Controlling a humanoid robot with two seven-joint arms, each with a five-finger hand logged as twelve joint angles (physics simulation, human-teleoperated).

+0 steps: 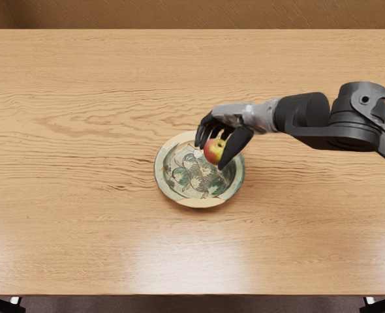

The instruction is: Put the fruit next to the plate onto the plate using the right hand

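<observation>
Pale wooden table (81, 98) spans the view, glossy near its front, brown strip (179, 13) beyond.

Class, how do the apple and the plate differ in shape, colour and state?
The apple is small and rounded; the plate is wide and flat. The apple is red and yellow; the plate has green patterning. The right hand grips the apple; the plate lies free on the table.

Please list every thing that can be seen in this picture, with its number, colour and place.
table: one, light brown wood, fills nearly the whole view.
plate: one, cream rim and green pattern, middle of the table.
apple: one, red and yellow, over the plate's upper right part.
right hand: one, black fingers, closed around the apple.
right arm: one, grey and black, comes in from the right edge.
</observation>
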